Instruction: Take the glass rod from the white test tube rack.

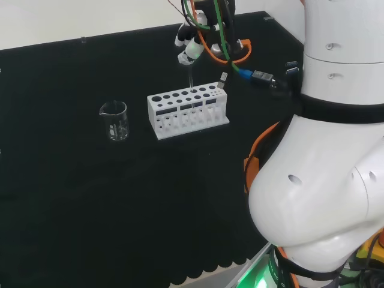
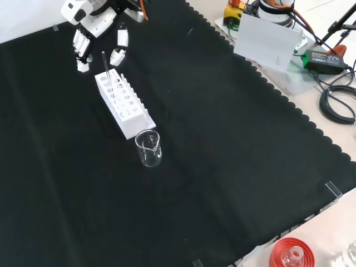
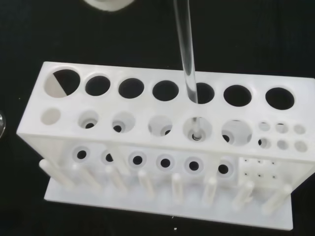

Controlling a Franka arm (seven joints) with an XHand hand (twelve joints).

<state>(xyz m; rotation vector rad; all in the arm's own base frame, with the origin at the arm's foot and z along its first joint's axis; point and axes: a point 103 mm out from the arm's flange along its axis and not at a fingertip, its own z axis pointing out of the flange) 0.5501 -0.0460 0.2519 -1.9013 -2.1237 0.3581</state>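
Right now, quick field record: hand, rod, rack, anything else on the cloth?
hand: hand above the far end of the rack in the front view, fingers pointing down, apart from the rod
rod: glass rod standing in a hole of the rack's back row, tilted a little, not held
rack: white test tube rack on the black cloth, other holes look empty
beaker: clear beaker just off the rack's near end in the front view, looks empty
task state: rod not yet taken
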